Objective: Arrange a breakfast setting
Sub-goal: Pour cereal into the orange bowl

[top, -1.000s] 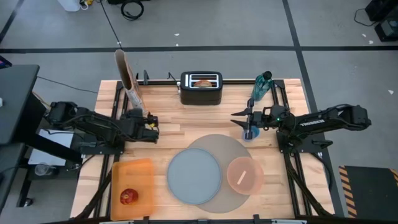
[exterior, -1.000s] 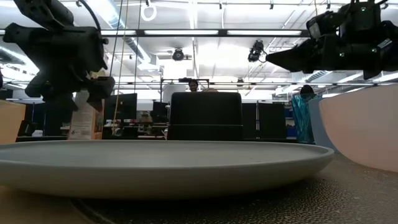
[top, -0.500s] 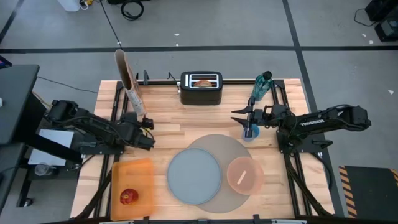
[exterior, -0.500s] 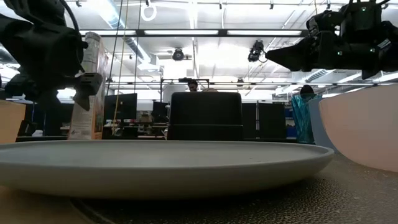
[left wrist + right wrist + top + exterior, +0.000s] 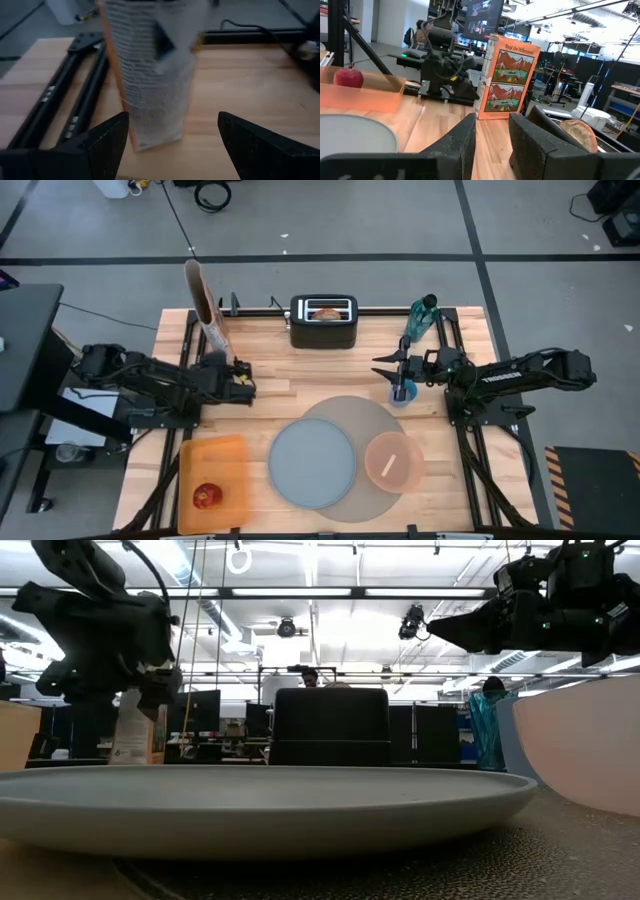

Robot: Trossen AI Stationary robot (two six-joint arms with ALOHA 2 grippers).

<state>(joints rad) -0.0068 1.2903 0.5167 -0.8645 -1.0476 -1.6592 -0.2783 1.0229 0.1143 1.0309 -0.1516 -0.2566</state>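
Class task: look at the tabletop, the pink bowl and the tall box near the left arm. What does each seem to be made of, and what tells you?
Tabletop: likely wood, light planks with visible seams, matte.
Pink bowl: probably plastic, translucent with a smooth look.
Tall box: seemingly printed cardboard, with flat panels, sharp edges and coloured pictures.

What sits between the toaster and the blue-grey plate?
Only bare wooden table and the grey mat's far edge separate the toaster from the plate, per the high view.

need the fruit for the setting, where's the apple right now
In the high view the apple sits in the orange tray at the table's front left, left of the blue-grey plate.
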